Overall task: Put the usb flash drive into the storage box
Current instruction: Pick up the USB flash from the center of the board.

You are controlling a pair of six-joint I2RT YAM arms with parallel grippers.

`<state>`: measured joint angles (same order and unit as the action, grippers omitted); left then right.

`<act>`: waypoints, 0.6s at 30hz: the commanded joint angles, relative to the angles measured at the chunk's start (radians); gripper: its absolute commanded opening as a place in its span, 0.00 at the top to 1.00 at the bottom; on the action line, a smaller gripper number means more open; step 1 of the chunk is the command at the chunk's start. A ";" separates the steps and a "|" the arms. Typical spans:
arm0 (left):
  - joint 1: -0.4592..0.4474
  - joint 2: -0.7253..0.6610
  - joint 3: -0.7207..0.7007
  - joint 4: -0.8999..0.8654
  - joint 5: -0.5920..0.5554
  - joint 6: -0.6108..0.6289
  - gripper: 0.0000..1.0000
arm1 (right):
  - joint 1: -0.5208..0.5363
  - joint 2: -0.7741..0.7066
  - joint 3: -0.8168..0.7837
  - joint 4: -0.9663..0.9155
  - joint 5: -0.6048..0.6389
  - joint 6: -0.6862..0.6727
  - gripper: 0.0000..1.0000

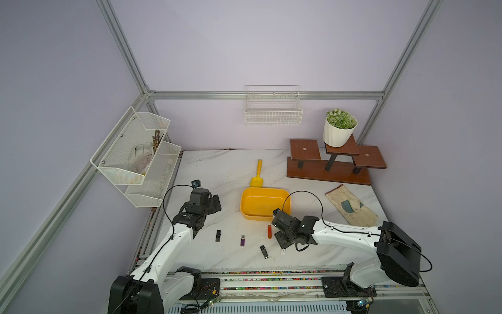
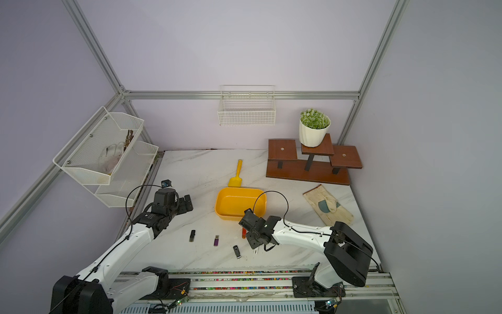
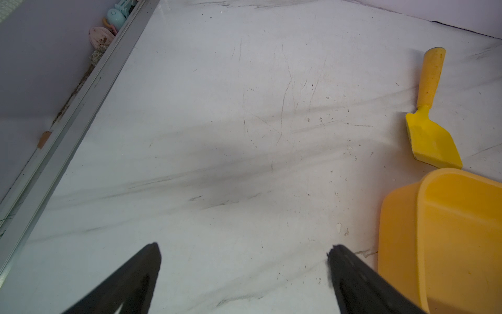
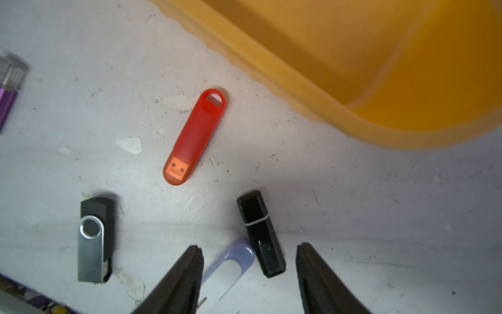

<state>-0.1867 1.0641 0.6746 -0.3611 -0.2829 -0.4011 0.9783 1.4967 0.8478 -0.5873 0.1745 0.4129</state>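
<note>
Low over the marble counter (image 4: 380, 204), the right tool (image 4: 250, 261), jaws parted, clamping nothing. Between its black fingers (image 4: 187, 274), in the right wrist view: a white-and-lilac flash drive (image 4: 231, 263), partly hidden behind one finger, and the back end of a black capped flash drive (image 4: 260, 233), just clear of the opposite finger. Just past the fingers, flat on the counter: an orange flash drive (image 4: 198, 136), connector end toward the tool, loop end toward the yellow storage box (image 4: 298, 81), near its rim but apart from it. Off to one side: a black-and-silver swivel flash drive (image 4: 93, 239) and, at the frame edge, a purple flash drive (image 4: 6, 103). In both top views, the drives in sight all on the counter, in a loose row in front of the storage box, outside it; a further black flash drive (image 1: 218, 235) nearest the left arm (image 1: 173, 244). Above bare counter, the left tool (image 3: 244, 248), spread wide, gripping nothing, near the box's side wall and a yellow scoop (image 3: 432, 136)
</note>
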 commanded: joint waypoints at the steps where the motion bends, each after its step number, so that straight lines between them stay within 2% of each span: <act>1: -0.007 -0.004 -0.001 0.012 0.009 0.013 0.00 | 0.002 0.030 -0.004 0.037 0.032 0.015 0.41; 5: -0.007 -0.005 -0.001 0.013 0.012 0.024 0.00 | -0.007 0.073 -0.006 0.047 0.034 0.018 0.42; 18: -0.007 -0.004 -0.006 0.019 0.014 0.031 0.00 | -0.035 0.084 -0.030 0.081 0.039 0.017 0.54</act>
<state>-0.1867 1.0641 0.6743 -0.3607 -0.2790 -0.3965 0.9527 1.5753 0.8303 -0.5293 0.1947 0.4259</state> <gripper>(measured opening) 0.998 0.467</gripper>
